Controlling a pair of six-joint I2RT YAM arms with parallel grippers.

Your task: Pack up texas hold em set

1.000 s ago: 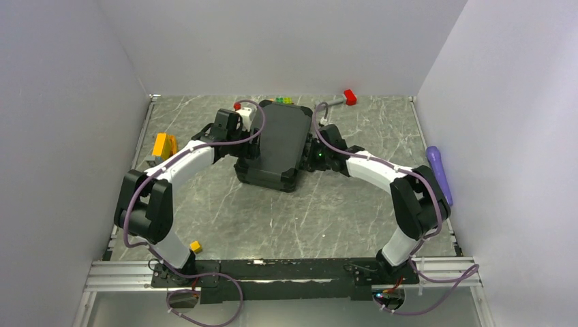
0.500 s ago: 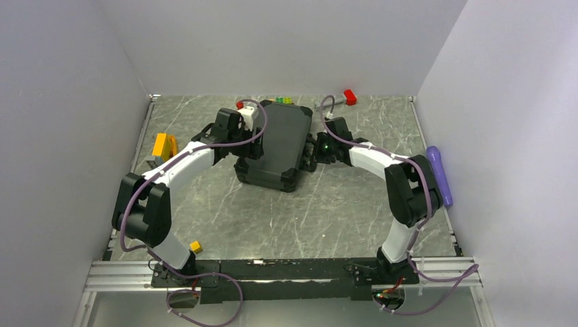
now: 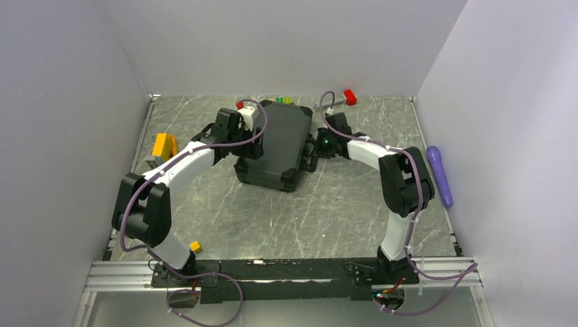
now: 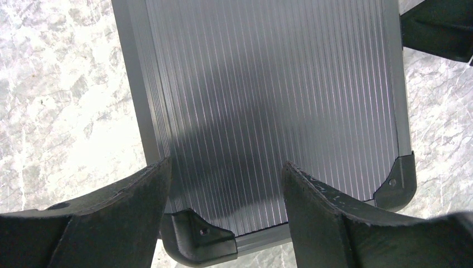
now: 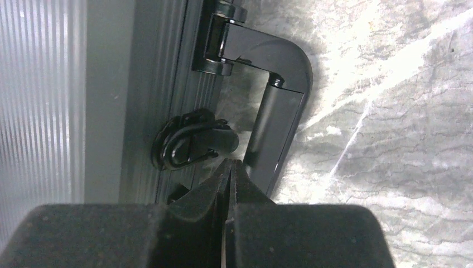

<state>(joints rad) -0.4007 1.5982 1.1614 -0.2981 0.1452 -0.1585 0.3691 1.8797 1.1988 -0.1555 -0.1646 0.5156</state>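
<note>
Right wrist view: the closed briefcase lies flat mid-worktop, its long axis running away from the bases. Its side latch sits just beyond the right fingers, which are pressed together and hold nothing. The left fingers are spread wide over the lid.

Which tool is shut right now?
The right tool: closed tight, with no gap, beside the latch on the case's edge. The left tool is spread open over the case lid.
</note>
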